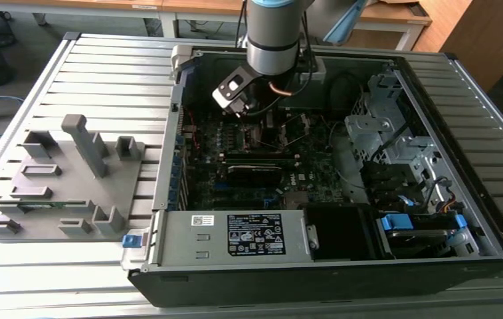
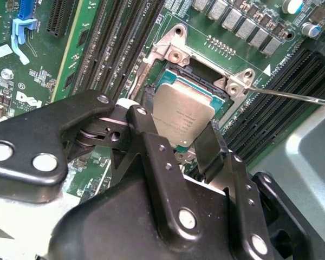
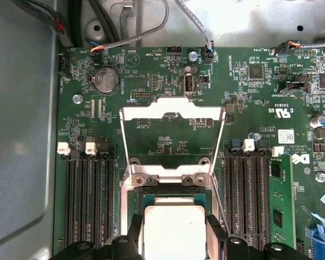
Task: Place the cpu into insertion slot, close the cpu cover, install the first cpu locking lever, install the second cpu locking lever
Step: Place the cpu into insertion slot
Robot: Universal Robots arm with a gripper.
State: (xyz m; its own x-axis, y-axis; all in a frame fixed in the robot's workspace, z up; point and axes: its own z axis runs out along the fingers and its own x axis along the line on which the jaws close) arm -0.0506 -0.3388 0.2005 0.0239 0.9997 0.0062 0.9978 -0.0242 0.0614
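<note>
My gripper (image 2: 176,130) is shut on the cpu (image 2: 181,116), a flat square chip with a silver-grey top, one black finger (image 2: 143,127) on each of two opposite sides. It holds the chip slightly tilted right over the insertion slot (image 2: 203,81), the dark metal-rimmed socket in the green board. In the first wrist view the cpu (image 3: 173,230) sits between the fingertips at the socket, and the cpu cover (image 3: 173,110), a silver frame with a square cut-out, stands swung open beyond it. A thin wire locking lever (image 2: 292,95) sticks out beside the socket. In the exterior view the gripper (image 1: 253,116) is down inside the computer case.
Black memory slots (image 3: 86,206) flank the socket on both sides. The open computer case (image 1: 322,266) has a power supply at the front and a drive cage (image 1: 393,139) on the exterior view's right. A grey fixture tray (image 1: 65,179) lies on the slatted table on the left.
</note>
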